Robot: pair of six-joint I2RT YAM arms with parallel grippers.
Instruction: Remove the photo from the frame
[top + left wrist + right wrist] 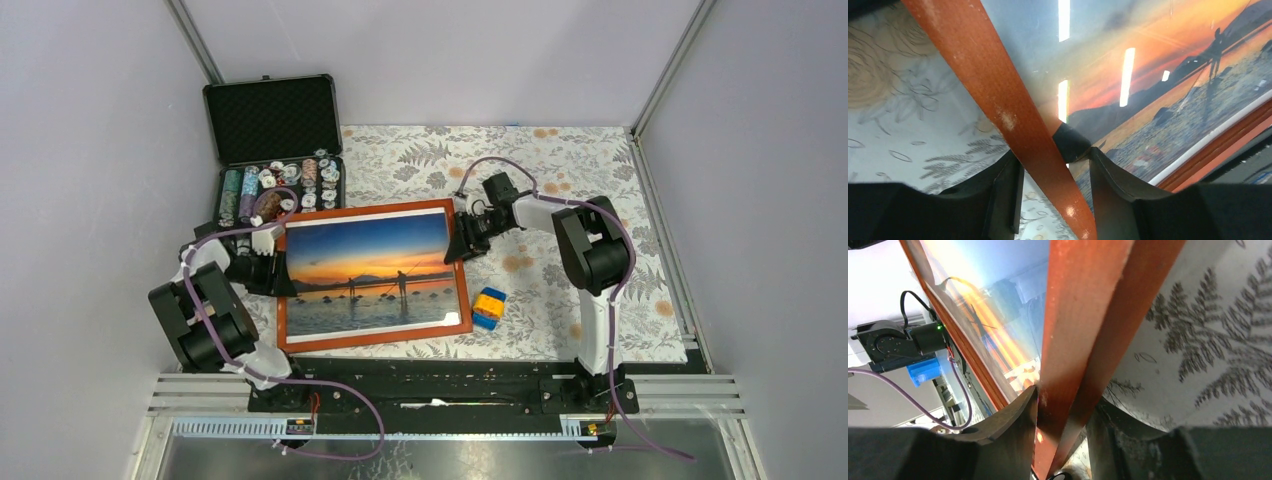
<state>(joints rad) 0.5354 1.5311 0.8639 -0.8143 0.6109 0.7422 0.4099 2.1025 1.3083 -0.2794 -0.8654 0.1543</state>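
Note:
The orange-red frame (pixel 372 337) lies face up on the floral cloth. The photo (pixel 370 260) sits inside it under glass: orange sunset, blue water, dark figures. My left gripper (pixel 281 272) is shut on the frame's left edge. In the left wrist view the frame bar (pixel 998 95) runs between the fingers (pixel 1053 165), with the photo (pixel 1158 65) beyond. My right gripper (pixel 458 243) is shut on the frame's right edge. In the right wrist view the bar (pixel 1083 315) is pinched between the fingers (pixel 1063 415), with the photo (pixel 998 300) to its left. The frame's back is hidden.
An open black case (pixel 272 118) full of poker chips (pixel 280 185) stands just behind the frame's far left corner. A small blue and yellow block (pixel 489 306) lies right of the frame's near right corner. Grey walls close in both sides.

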